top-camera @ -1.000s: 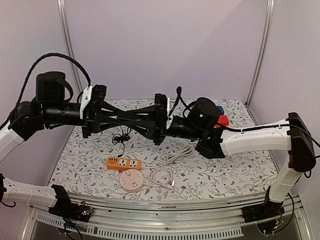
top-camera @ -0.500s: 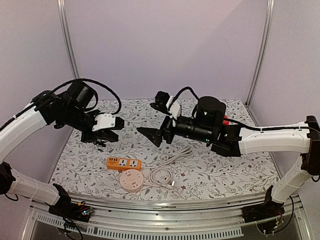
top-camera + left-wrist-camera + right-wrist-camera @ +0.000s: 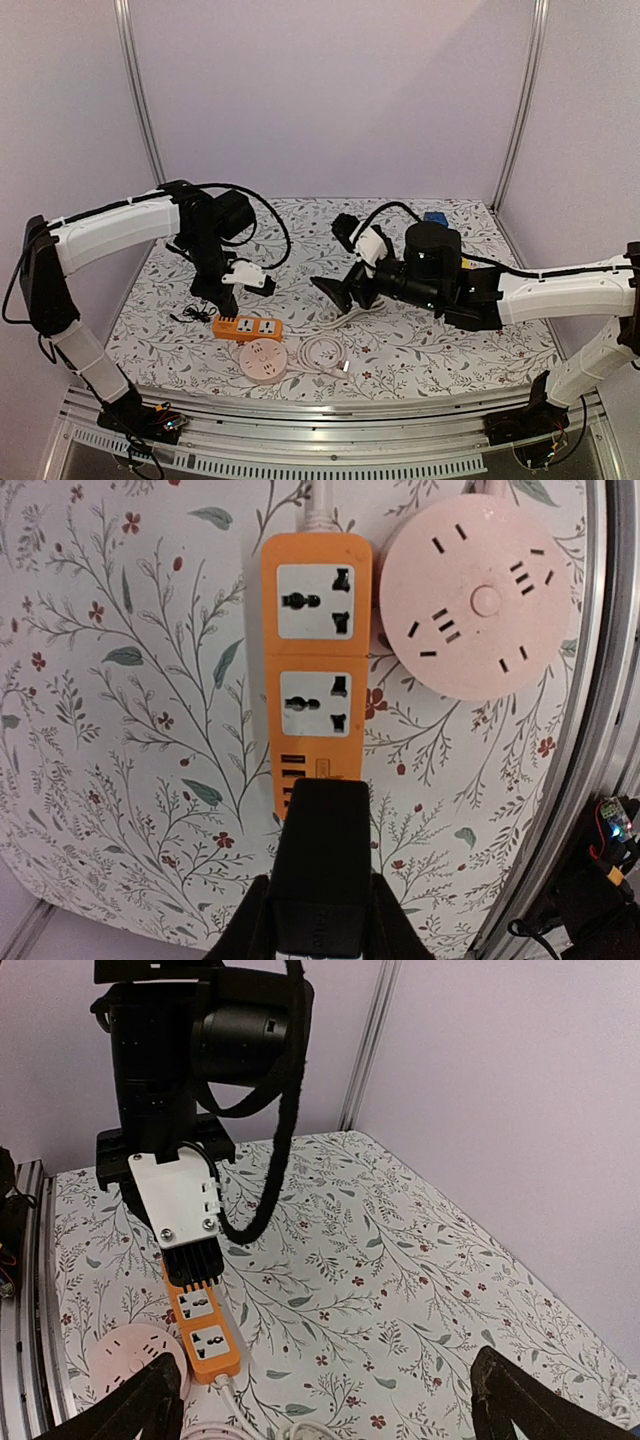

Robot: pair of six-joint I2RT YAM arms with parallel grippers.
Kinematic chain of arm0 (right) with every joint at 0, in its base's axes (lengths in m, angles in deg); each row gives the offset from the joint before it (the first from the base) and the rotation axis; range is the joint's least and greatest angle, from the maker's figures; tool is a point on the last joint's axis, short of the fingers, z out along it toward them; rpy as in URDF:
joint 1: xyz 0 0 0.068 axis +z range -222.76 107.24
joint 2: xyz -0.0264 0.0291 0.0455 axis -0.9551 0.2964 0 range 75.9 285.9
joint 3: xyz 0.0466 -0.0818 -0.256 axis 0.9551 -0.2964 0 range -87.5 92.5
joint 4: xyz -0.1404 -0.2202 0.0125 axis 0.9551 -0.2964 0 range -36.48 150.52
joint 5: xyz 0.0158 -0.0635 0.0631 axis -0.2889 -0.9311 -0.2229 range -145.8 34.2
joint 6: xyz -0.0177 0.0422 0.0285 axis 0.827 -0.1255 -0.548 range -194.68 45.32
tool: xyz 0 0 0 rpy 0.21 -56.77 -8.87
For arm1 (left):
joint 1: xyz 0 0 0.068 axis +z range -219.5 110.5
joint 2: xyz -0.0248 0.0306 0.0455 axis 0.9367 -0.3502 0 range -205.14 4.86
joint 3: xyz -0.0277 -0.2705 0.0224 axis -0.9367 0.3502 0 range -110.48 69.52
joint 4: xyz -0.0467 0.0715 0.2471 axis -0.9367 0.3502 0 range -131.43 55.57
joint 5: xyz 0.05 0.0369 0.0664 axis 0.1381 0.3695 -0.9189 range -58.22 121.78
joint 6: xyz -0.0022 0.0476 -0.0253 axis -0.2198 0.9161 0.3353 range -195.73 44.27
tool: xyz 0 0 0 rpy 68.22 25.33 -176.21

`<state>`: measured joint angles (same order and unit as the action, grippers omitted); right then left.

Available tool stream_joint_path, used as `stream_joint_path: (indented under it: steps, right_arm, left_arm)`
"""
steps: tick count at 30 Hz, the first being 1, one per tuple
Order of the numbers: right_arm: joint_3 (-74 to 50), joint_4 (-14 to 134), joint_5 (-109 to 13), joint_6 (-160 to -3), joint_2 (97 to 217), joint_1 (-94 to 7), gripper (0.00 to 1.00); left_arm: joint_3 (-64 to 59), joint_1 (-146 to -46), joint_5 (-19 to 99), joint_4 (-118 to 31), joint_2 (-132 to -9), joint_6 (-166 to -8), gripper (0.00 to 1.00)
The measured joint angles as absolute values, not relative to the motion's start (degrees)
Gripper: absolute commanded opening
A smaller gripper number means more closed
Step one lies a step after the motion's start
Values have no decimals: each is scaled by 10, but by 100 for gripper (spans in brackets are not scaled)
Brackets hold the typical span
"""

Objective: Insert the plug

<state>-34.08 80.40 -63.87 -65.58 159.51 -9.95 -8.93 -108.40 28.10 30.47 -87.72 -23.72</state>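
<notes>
- The left end effector [image 3: 221, 300] points down at the surface. It pinches a black boxy plug [image 3: 320, 850] between its two fingers.
- The plug is over the left end of a long orange plastic power strip [image 3: 247, 327], the end with the small slots. I cannot tell if the two touch.
- In the left wrist view, the plug's long side runs the same way as the strip's long side. Its pins are hidden.
- The strip lies flat with its holes facing up. Its long side goes left to right.
- A pink round plastic socket [image 3: 262, 360] sits just near of the strip.
- A looped white cable [image 3: 322, 352] lies right of the pink socket.
- The right end effector [image 3: 332, 292] is right of the strip. Its fingers are spread wide and hold nothing.
- The surface [image 3: 430, 350] is a white cloth with leaves and tiny red flowers.
- Pale purple walls [image 3: 330, 90] stand around it, with silver metal posts [image 3: 139, 90] in the far corners.
</notes>
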Motion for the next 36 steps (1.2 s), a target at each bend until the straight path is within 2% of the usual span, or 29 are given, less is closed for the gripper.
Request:
stream_joint_path:
  steps: [4, 11, 36]
  right_arm:
    - [-380, 798, -679, -654, 1544, -100, 99]
    - [-417, 794, -727, -652, 1481, -101, 99]
    - [-418, 785, -737, -626, 1478, -102, 99]
  left_arm:
    - [-120, -1087, 284, 293, -931, -266, 0]
    - [-102, -1111, 288, 275, -938, -282, 0]
    - [1, -1141, 235, 186, -941, -324, 0]
